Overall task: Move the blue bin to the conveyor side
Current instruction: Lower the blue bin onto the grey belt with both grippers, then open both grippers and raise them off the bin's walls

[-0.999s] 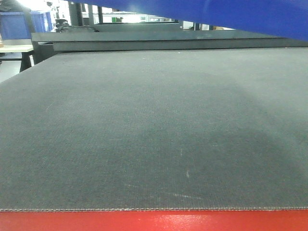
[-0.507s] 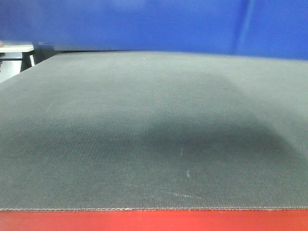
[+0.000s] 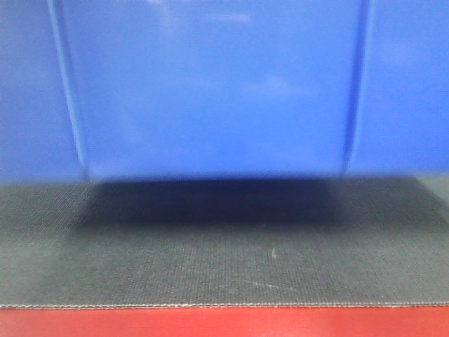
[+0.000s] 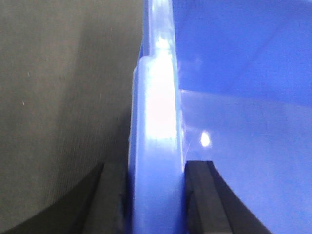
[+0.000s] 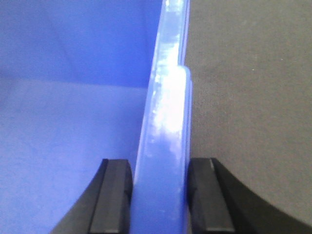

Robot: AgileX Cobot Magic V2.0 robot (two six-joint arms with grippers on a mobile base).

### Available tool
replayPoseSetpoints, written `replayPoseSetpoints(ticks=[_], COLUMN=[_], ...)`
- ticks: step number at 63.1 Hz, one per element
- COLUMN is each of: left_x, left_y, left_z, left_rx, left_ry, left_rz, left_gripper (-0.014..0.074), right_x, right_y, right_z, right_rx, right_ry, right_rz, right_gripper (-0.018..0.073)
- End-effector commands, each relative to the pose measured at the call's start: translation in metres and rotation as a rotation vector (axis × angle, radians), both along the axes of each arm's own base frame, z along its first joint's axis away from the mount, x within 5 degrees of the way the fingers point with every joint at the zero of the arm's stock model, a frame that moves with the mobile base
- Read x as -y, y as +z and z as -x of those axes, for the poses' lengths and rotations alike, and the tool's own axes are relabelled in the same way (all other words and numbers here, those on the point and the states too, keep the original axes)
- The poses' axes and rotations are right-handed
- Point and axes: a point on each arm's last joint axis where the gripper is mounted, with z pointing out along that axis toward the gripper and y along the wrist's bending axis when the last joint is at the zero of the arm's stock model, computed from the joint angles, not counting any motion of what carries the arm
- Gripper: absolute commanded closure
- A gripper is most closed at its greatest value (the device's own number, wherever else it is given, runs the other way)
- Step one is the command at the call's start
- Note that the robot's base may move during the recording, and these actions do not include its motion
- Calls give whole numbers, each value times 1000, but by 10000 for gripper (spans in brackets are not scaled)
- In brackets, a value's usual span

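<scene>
The blue bin [image 3: 210, 84] fills the upper half of the front view, above the conveyor [image 3: 224, 260]. Left gripper [image 4: 156, 195] and right gripper [image 5: 158, 195] each pinch its rim between both jaws.

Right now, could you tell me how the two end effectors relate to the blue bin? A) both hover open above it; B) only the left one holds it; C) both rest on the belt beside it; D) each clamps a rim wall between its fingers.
D: the left end effector and the right end effector each have black fingers on both sides of the blue bin rim.
</scene>
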Motion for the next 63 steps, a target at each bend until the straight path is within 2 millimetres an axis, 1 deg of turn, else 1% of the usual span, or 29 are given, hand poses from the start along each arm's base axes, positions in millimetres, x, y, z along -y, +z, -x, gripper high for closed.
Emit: replayPoseSetpoints(ticks=[1, 18, 26, 40, 42, 45, 46, 47, 49, 50, 51, 57, 58, 61, 63], left_x=[-4, -4, -5, -5, -5, -5, -5, -5, -5, -5, -5, -6, -6, -6, -6], left_y=[2, -22, -31, -31, -31, -30, -30, -30, -30, -29, -29, -25, -24, -19, -16], left_z=[-12, -24, -29, -31, -31, -31, -31, -31, -32, -32, -32, -32, -32, -31, -31], left_rx=[71, -13, -45, -30, -28, -23, -24, -19, -14, -11, -9, 12, 16, 20, 25], left_ry=[11, 4, 2, 4, 5, 5, 5, 6, 6, 6, 7, 6, 5, 3, 2], left_rz=[-33, -48, -52, -52, -52, -52, -52, -52, -52, -52, -52, -67, -72, -81, -85], left_gripper=[613, 613, 613, 610, 596, 546, 510, 465, 394, 333, 289, 2, -32, 5, 31], right_x=[6, 1, 0, 0, -1, -1, -1, -1, -1, -1, 0, -1, -1, -1, -1], right_y=[9, -23, -30, -38, -39, -39, -40, -40, -40, -40, -40, -37, -36, -31, -27], right_z=[-8, -31, -36, -41, -41, -41, -41, -41, -41, -41, -41, -41, -41, -42, -42], right_rx=[163, 70, 48, 29, 27, 25, 23, 20, 18, 18, 16, 21, 21, 29, 34], right_ry=[-3, 1, 2, 3, 3, 3, 3, 3, 3, 3, 3, 3, 3, 2, 2], right_rz=[36, 50, 53, 57, 57, 57, 58, 58, 59, 59, 59, 58, 58, 57, 56], right_gripper=[648, 648, 648, 648, 645, 631, 617, 574, 516, 482, 426, 179, 125, 39, -1])
